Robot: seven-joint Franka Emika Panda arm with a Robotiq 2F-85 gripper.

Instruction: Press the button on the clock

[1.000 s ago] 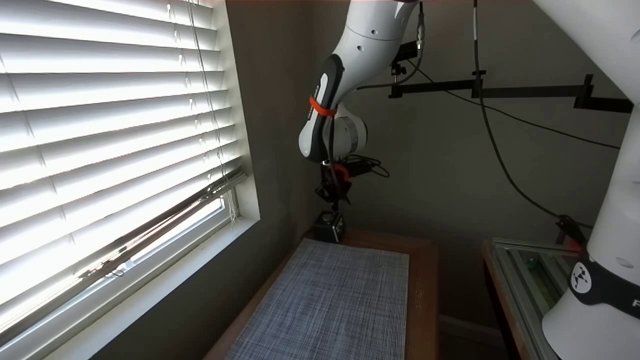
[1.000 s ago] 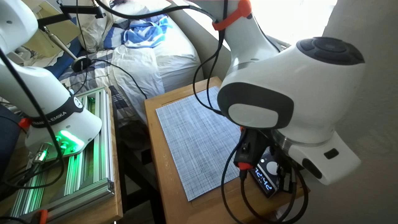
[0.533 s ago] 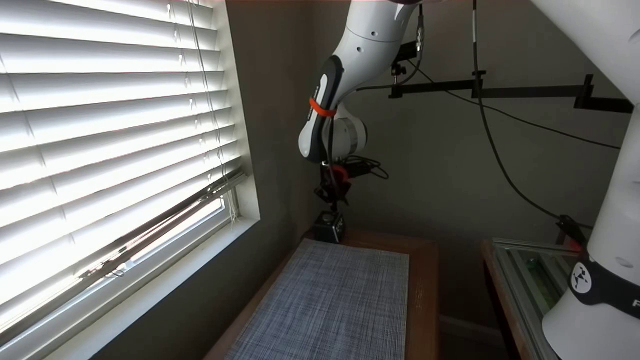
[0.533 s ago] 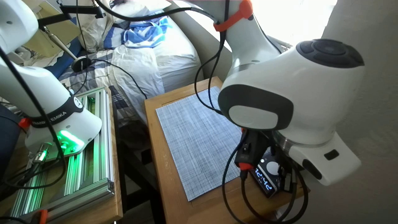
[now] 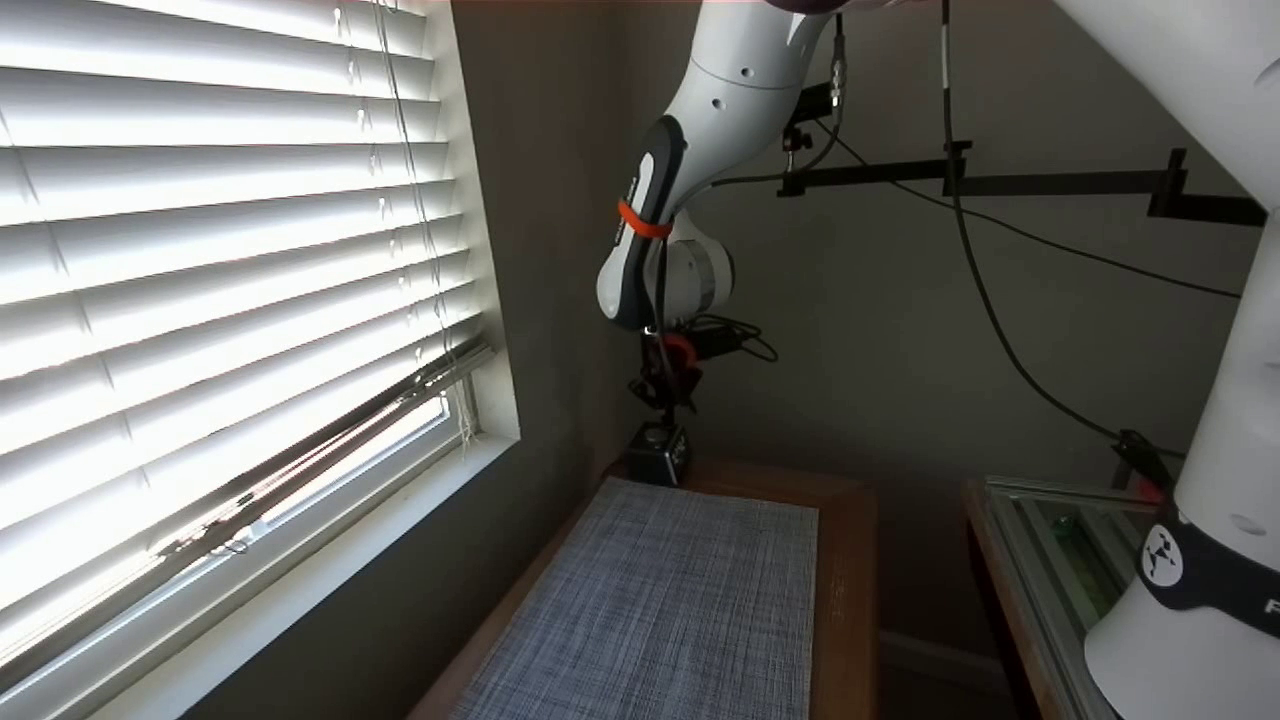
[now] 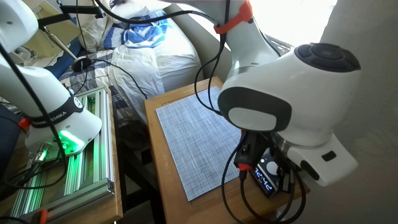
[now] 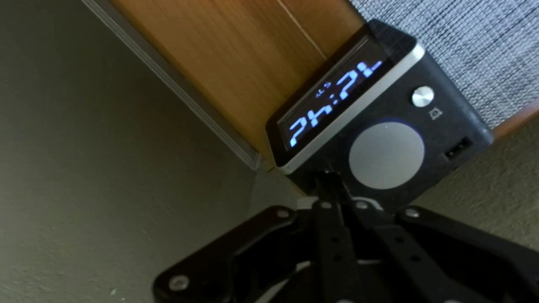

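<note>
Settling a touch lower than it stood 1.0 s and 0.5 s ago, the arm [image 6: 311, 102] shows that small dip in both exterior views, while the clock [image 7: 374, 110] has not visibly moved and its display [image 7: 332, 97] reads 12:42, as it did then. I take so slight a drop as the slow last stretch of the approach, or the start of the press itself; nothing on the display tells me a press has registered, so I would call the task nearly there but not surely done. The clock stands near a corner of the wooden table [image 6: 199, 214], just beside the grey woven mat [image 6: 199, 140]. In the wrist view the gripper [image 7: 330, 179] reaches over the clock's top face, its 2 fingers [image 7: 332, 229] brought together with no gap to see and nothing held between them. Their ends lie toward the opposite end of that face from the small silver button [image 7: 422, 96], just beside the big round disc [image 7: 386, 155] rather than on it. Whether they touch the clock I cannot tell, and whatever sits right under them is hidden; that the wanted button lies there is only my guess. If so, the next move calls for a short, straight push down with the fingers kept together; too much force so near the edge could tip the clock or slide it.
</note>
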